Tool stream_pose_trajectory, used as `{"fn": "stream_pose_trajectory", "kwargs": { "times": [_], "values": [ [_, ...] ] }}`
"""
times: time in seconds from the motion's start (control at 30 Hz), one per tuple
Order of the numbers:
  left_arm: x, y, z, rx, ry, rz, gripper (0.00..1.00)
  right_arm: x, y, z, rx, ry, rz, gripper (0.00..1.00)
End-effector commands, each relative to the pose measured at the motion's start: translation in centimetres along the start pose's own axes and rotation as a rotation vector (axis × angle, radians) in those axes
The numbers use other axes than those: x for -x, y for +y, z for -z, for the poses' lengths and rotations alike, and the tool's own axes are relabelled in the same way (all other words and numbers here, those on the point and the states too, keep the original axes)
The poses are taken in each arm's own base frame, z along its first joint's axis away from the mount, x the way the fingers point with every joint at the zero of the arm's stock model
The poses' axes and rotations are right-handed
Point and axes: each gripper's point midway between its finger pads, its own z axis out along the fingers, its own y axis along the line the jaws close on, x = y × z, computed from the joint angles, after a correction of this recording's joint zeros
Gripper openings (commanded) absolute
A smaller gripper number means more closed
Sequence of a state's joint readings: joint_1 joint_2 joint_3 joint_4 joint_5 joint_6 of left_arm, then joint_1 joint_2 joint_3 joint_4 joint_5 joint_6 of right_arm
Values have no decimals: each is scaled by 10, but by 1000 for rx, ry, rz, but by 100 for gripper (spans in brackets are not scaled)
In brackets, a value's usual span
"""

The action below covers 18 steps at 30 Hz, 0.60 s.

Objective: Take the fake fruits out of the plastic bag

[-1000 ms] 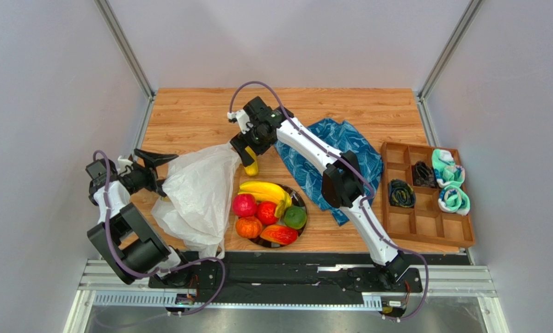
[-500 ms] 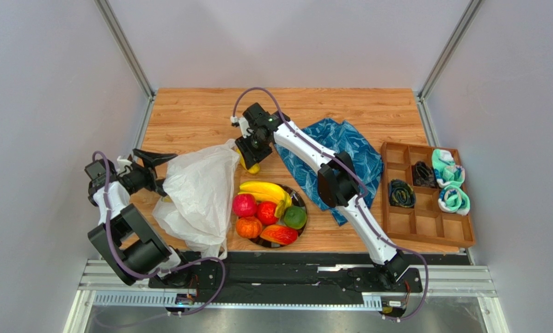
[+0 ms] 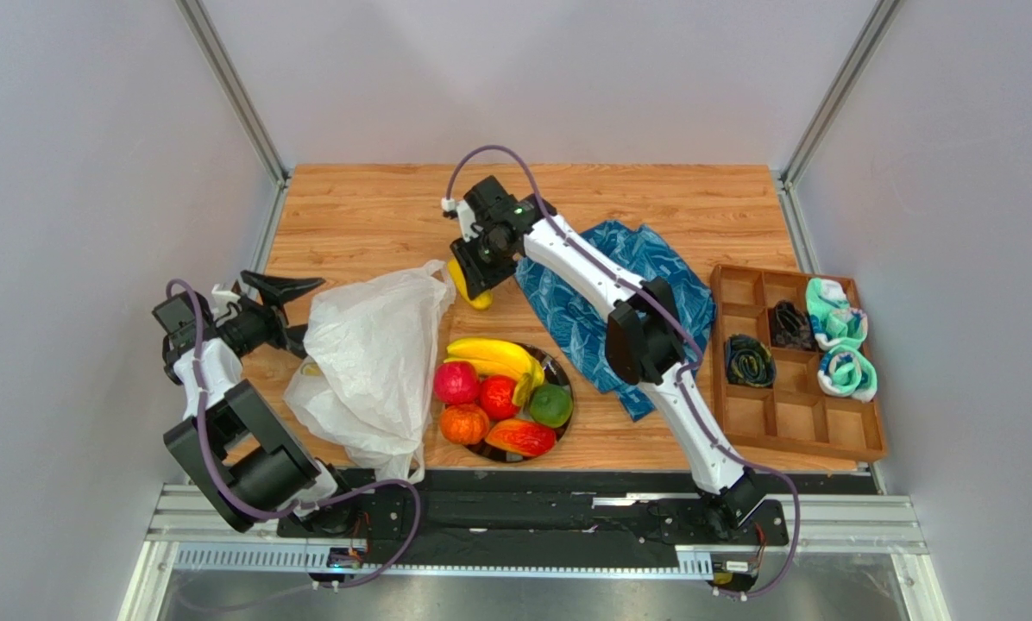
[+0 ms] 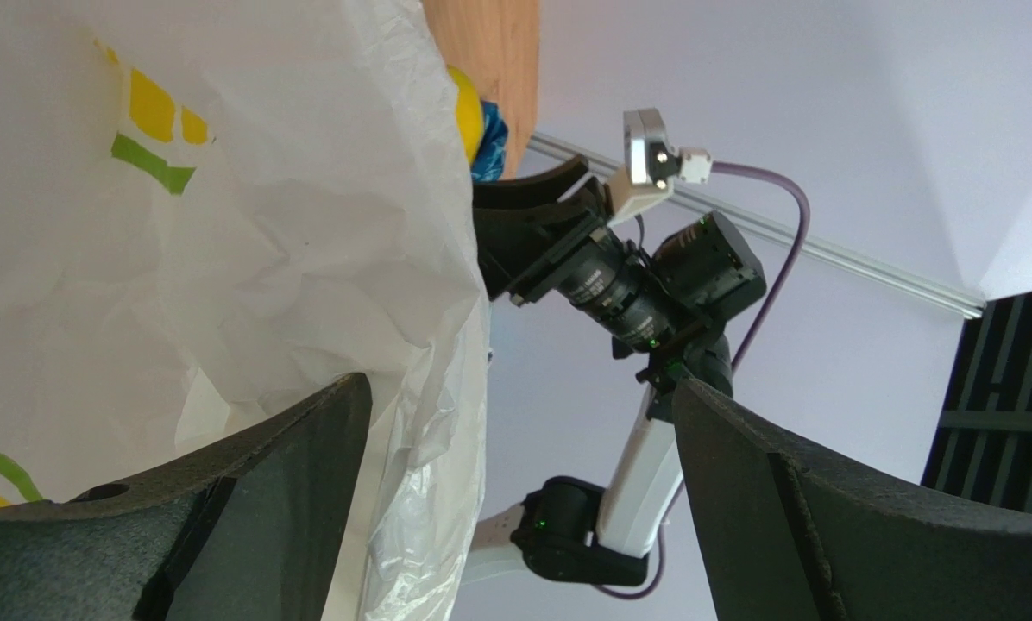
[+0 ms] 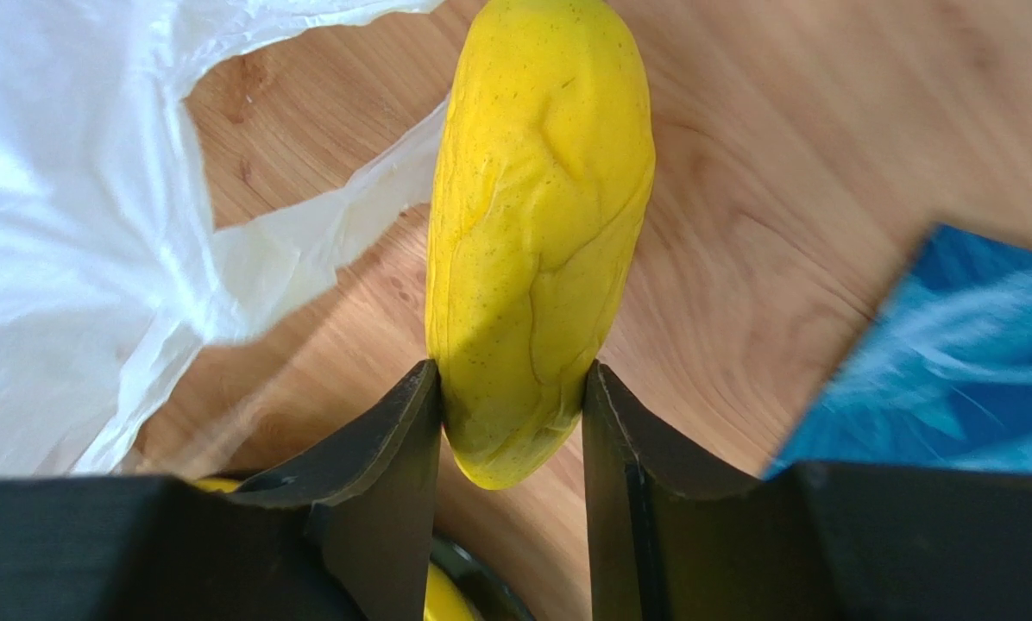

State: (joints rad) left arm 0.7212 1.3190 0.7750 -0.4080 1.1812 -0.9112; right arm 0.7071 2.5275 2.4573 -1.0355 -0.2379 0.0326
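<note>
Just past the plate, at the plastic bag mouth, we see the right gripper with jaws narrowed onto a long yellow fruit, outside the bag. Left gripper is at the bag's left side, jaws spread wide and pinching nothing. Other fake fruits sit on the plate.

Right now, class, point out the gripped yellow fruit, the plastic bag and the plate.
yellow fruit [image 5: 541, 233]: right wrist view, middle of its body.
plastic bag [image 3: 372, 349]: top view, its crinkled middle.
plate [image 3: 555, 371]: top view, bare black rim.
</note>
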Motion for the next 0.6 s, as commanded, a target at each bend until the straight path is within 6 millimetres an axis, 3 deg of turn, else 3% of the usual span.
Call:
{"fn": "stream_pose_trajectory", "kwargs": {
  "times": [0.0,0.03,0.07,0.17,0.2,0.27,0.3,0.33,0.37,0.47,0.57],
  "values": [
    [11,-23,3,-65,-12,-44,94,54,-10,101,-25,-220,30,15],
    [12,-23,3,-65,-12,-45,94,50,-11,105,-19,-212,58,14],
    [12,-23,3,-64,-13,-44,94,55,-7,127,-21,-248,83,13],
    [11,-21,3,-59,-16,-26,94,42,6,146,30,-240,193,12],
    [11,-21,3,-61,-19,-25,94,41,19,173,53,-282,237,12],
    [9,-23,4,-61,-15,-8,97,8,24,167,101,-220,349,13],
    [8,-22,4,-62,-7,6,98,1,36,184,102,-229,407,13],
    [7,-22,4,-63,-4,16,98,-18,39,183,112,-174,434,13],
    [6,-22,4,-65,-3,18,98,-40,41,176,128,-109,444,13],
    [3,-21,6,-63,-3,8,98,-76,56,175,189,-30,436,13],
    [1,-19,6,-61,-6,9,97,-84,73,173,215,-42,501,13]
  ]
}}
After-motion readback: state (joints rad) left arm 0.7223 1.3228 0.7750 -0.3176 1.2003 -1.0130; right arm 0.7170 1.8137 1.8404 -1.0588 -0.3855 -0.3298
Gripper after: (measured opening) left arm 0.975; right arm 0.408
